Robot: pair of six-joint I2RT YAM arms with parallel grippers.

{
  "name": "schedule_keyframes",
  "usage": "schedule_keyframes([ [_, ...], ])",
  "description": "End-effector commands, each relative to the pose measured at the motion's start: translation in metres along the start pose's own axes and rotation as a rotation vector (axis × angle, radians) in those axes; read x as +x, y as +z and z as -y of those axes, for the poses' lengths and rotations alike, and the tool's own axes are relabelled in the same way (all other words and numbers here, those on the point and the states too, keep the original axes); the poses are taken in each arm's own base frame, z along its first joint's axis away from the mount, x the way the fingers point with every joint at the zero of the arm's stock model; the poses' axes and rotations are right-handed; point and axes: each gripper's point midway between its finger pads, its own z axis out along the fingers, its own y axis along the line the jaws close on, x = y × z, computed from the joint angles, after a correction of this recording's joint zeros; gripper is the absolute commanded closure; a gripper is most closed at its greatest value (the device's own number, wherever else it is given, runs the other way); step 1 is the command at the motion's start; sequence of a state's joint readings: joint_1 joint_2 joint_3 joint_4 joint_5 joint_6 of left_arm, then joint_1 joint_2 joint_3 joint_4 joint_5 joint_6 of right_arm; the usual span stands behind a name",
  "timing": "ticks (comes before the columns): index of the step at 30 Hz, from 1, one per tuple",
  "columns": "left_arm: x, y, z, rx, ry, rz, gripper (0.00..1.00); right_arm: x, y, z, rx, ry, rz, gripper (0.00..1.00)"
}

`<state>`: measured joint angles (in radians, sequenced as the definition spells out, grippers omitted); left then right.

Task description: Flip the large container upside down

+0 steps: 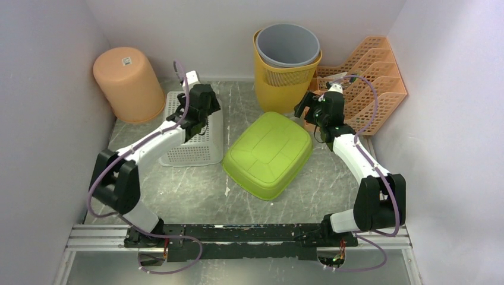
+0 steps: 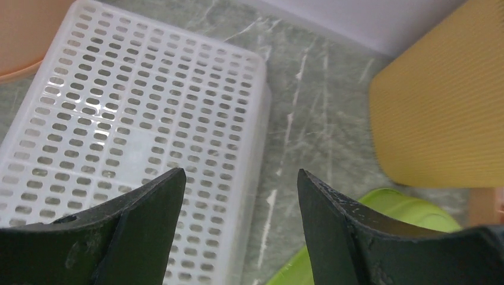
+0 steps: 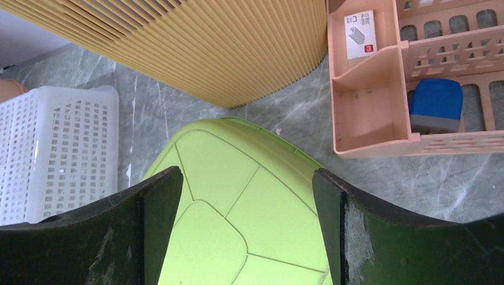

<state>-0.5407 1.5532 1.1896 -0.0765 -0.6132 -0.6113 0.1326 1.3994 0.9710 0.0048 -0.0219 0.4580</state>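
Note:
The large lime-green container (image 1: pixel 268 153) lies bottom up on the table's middle, its ribbed base facing me. It also shows in the right wrist view (image 3: pixel 238 202) and as a green edge in the left wrist view (image 2: pixel 410 208). My left gripper (image 1: pixel 202 113) (image 2: pixel 241 175) is open and empty, hovering over the right edge of a white perforated basket (image 1: pixel 202 148). My right gripper (image 1: pixel 306 110) (image 3: pixel 246 175) is open and empty, above the green container's far right corner without touching it.
A yellow ribbed bin (image 1: pixel 282 83) holding a grey bucket (image 1: pixel 288 44) stands at the back. An upside-down orange bucket (image 1: pixel 128 83) sits back left. An orange file organizer (image 1: pixel 374 83) with a blue item (image 3: pixel 437 104) stands at the right wall.

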Motion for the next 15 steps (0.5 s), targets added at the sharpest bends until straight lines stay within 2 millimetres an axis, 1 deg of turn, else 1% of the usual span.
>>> schedule_keyframes([
  [1,0.002,0.029,-0.01,0.022,0.055,-0.068,0.2,-0.011,-0.004,-0.002,0.004,-0.03,0.024,0.19],
  [3,0.004,0.04,-0.021,0.007,0.059,-0.086,0.2,-0.008,-0.003,-0.002,0.001,-0.029,0.019,0.18],
  [5,0.012,0.049,-0.031,0.0,0.066,-0.118,0.2,-0.005,-0.001,-0.001,0.001,-0.027,0.014,0.18],
  [7,0.025,0.055,-0.042,-0.021,0.072,-0.158,0.2,-0.002,0.001,-0.001,-0.002,-0.02,0.008,0.19],
  [8,0.035,0.056,-0.05,-0.039,0.072,-0.185,0.2,-0.001,0.001,-0.001,-0.003,-0.017,0.006,0.19],
  [11,0.062,0.052,-0.071,-0.08,0.054,-0.25,0.19,-0.001,0.002,-0.001,-0.006,-0.014,0.007,0.19],
  [13,0.08,0.045,-0.085,-0.107,0.036,-0.282,0.18,-0.001,0.001,-0.001,-0.007,-0.014,0.011,0.19],
  [15,0.1,0.036,-0.103,-0.147,0.022,-0.321,0.16,-0.001,0.0,-0.002,-0.008,-0.014,0.015,0.19],
])
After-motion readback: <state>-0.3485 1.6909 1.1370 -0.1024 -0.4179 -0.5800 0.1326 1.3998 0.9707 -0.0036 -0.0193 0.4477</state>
